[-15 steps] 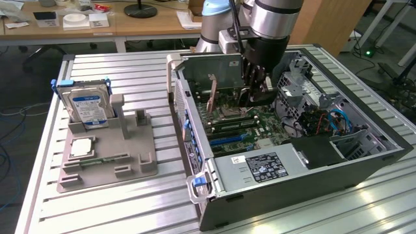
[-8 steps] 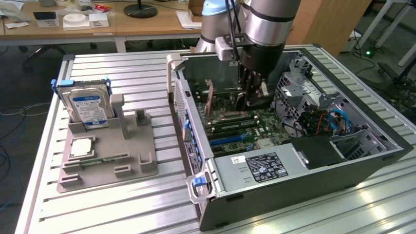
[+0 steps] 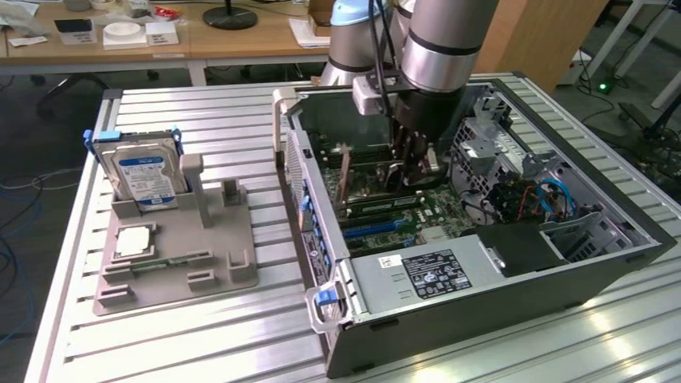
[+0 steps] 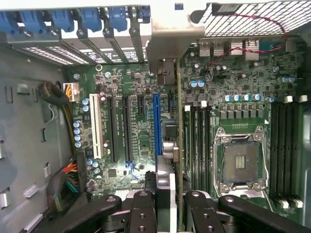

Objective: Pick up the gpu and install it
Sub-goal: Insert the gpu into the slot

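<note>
- The gripper (image 4: 167, 204) is down inside the open computer case (image 3: 596, 267), its two black fingers (image 4: 141, 208) closed on either side of the gpu (image 4: 179, 145), which it holds edge-on above the motherboard (image 4: 131, 87).
- In the wrist view the gpu appears as a thin vertical strip, with its pale metal bracket (image 4: 165, 41) at the far end by the row of blue-clipped expansion slot covers (image 4: 92, 22); it lies between the blue expansion slot (image 4: 156, 126) and the memory slots (image 4: 200, 145) (whether it is seated in a slot cannot be told).
- An empty CPU socket (image 4: 241, 162) sits beside the memory slots.
- In the exterior view the arm (image 3: 436, 48) reaches down into the case, and the gpu (image 3: 345, 179) is held upright in the gripper (image 3: 417, 163).
- The power supply (image 3: 426, 275) at the near end of the case carries a dark label (its writing is too small to read).
- At the exterior view's left, a grey holder tray (image 3: 181, 255) stands on the slatted table (image 3: 213, 120); it holds an upright hard drive (image 3: 147, 177) with a blue-and-white label (unreadable), a square silver CPU chip (image 3: 133, 241) and a memory stick (image 3: 159, 263) lying flat.
</note>
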